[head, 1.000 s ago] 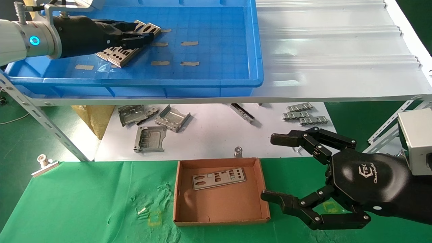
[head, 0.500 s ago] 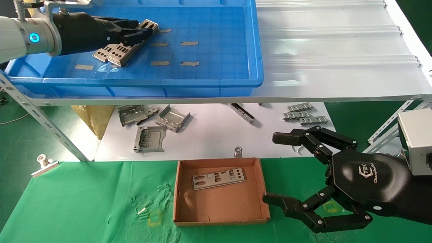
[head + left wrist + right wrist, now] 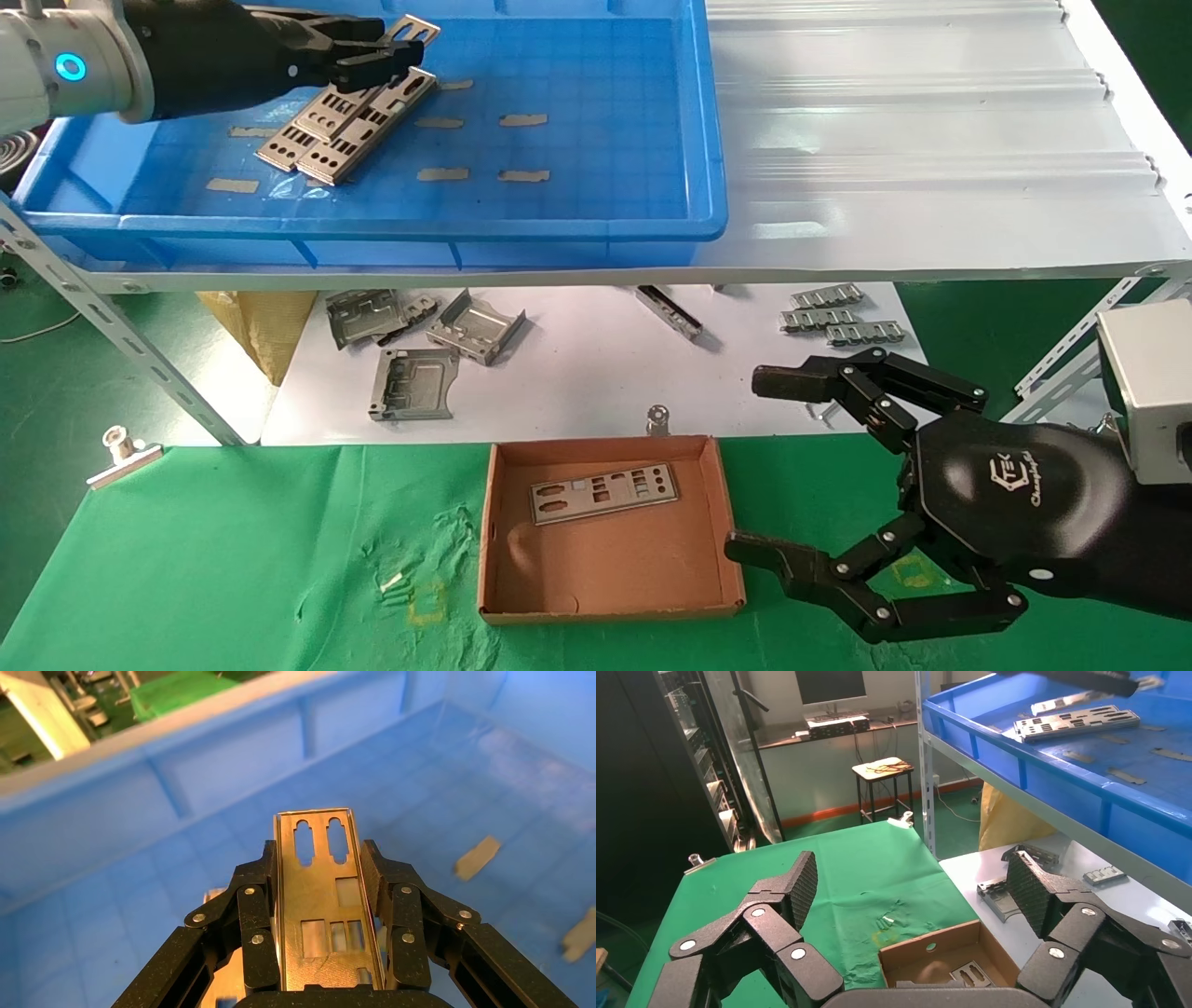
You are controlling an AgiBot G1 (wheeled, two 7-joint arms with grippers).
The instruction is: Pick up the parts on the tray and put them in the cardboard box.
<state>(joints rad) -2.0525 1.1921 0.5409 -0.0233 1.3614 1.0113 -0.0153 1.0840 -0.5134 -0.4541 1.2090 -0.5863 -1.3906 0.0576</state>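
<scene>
up at the far left of the tray (image 3: 605,200), the left gripper (image 3: 377,51) is clamped on one plate (image 3: 410,30), its fingers (image 3: 256,906) pressing the long edges, the plate's slotted end sticking out past the tips and raised off the blue floor. just under it two more plates (image 3: 349,121) lie side by side on the tray floor, slanted, with bits of tape (image 3: 521,119) scattered beside them. below the shelf, bent brackets (image 3: 414,382) sit on the white sheet, chain-like strips (image 3: 843,321) farther right. the box (image 3: 605,596) sits on the green cloth in the middle, with one plate (image 3: 603,492) lying flat near its far wall. to its right the right gripper (image 3: 801,475) hangs low just beside the box, fingers (image 3: 800,888) spread wide apart, holding nothing.
</scene>
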